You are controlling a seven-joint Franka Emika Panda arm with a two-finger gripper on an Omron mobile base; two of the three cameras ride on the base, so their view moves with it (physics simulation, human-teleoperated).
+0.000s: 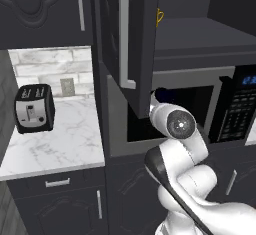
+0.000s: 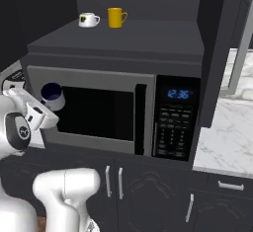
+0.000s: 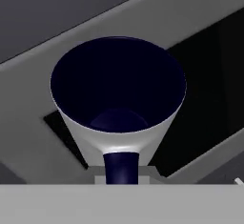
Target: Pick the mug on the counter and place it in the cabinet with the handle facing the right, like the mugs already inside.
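While the small white cylindrical mug with the dark navy rim and dark interior (image 2: pixel 52 96) hangs in front of the upper left corner of the grey microwave with the black glass door (image 2: pixel 113 112), I see it clamped in the two-finger gripper (image 2: pixel 40 112), whose fingers are closed on it. From the hand camera the mug (image 3: pixel 119 99) opens toward me, its dark navy loop handle (image 3: pixel 121 167) pointing down toward the fingers; the finger tips themselves are hidden beneath it. In the left base camera I make out only a dark sliver of the mug (image 1: pixel 161 95) against the microwave (image 1: pixel 220 104), just above the white arm.

Above the microwave, the tall dark charcoal cabinet (image 2: pixel 143 33) stands open, and on its shelf, toward the back left, I see a small white mug with a dark print (image 2: pixel 88 19) just beside a yellow mug (image 2: pixel 116 17), apart from each other, each with its handle to the right. The cabinet's flat-panel door with the long silver bar handle (image 1: pixel 131 39) swings out to the left of the microwave. Further left of the microwave lies the white marble counter (image 1: pixel 75 144), carrying a black and silver toaster (image 1: pixel 34 108) near the wall.
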